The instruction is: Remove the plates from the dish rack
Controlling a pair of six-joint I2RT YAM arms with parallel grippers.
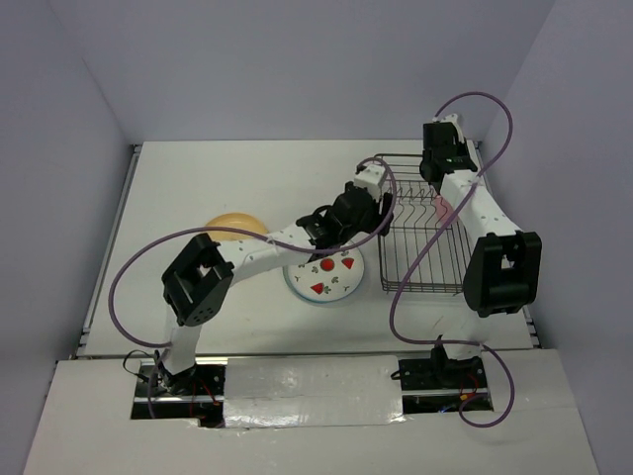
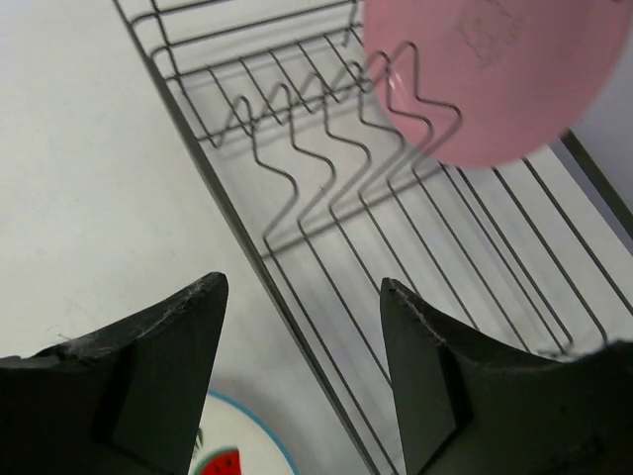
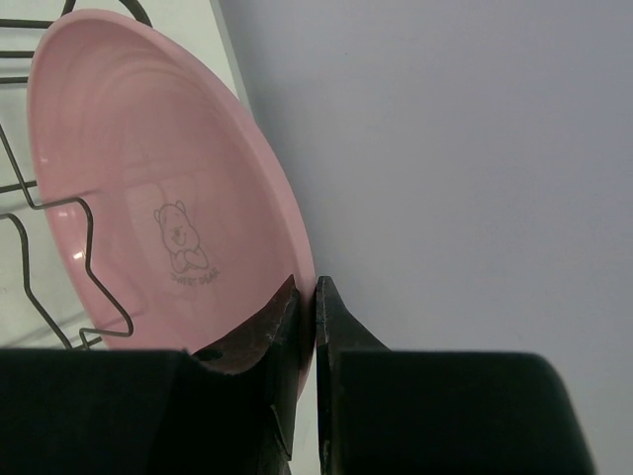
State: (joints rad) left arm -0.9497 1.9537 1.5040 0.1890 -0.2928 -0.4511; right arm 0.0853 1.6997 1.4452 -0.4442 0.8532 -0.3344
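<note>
The pink plate [image 3: 148,198] stands on edge among the tines of the dish rack [image 1: 425,259]. It also shows in the top view [image 1: 442,211] and the left wrist view [image 2: 495,79]. My right gripper [image 3: 315,297] is shut on its rim, at the rack's far right [image 1: 440,193]. My left gripper [image 2: 302,327] is open and empty, over the rack's left edge [image 1: 384,220]. The white plate with red fruit marks [image 1: 324,275] lies flat on the table left of the rack. The yellow-orange plate [image 1: 235,226] lies further left, partly hidden by my left arm.
The rack's wire tines [image 2: 297,178] stand between my left gripper and the pink plate. Walls close in the table at the back, left and right; the right wall [image 3: 475,148] is close behind the pink plate.
</note>
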